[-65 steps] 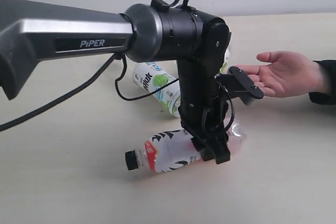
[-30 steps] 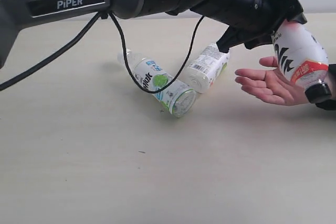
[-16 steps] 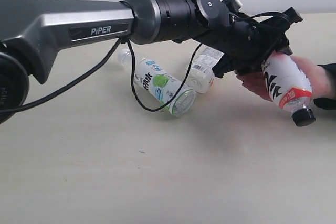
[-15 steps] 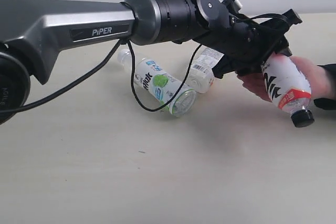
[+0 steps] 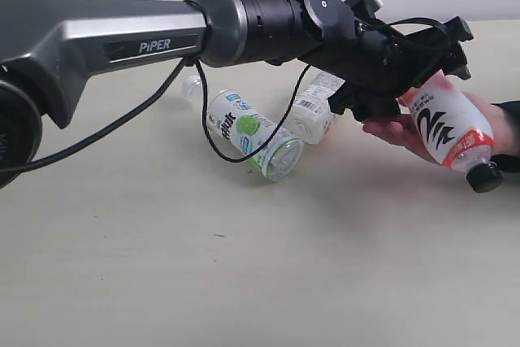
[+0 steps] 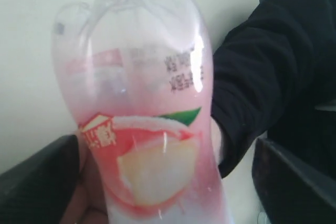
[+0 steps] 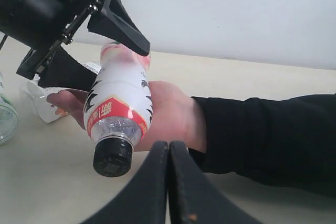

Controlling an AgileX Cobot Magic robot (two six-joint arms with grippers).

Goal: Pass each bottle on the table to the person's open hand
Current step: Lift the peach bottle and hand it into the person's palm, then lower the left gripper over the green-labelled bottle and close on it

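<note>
1. Left gripper (image 5: pixel 414 75): black jaws spread wider than the bottle base that sits between them; the left wrist view shows a clear gap between one finger and the bottle wall
2. Pink-and-white bottle (image 5: pixel 447 123): clear plastic, tilted with its black cap (image 5: pixel 486 176) lowest and pointing away from the arm; the body rests on the palm, raised off the table
3. Person's open hand (image 7: pixel 168 111): palm up under the bottle, fingers reaching toward the left gripper, dark sleeve (image 7: pixel 262 129) at the wrist
4. Right gripper (image 7: pixel 169 148): jaws pressed together with nothing between them, tips well away from the hand and the bottle's cap
5. Green-marked bottle (image 5: pixel 248 132): lying on its side on the table, base toward the exterior camera
6. Second white-labelled bottle (image 5: pixel 313 111): lying just beside the green-marked bottle, between it and the hand; contact cannot be told
7. Table (image 5: pixel 244 266): pale beige wood-grain surface
</note>
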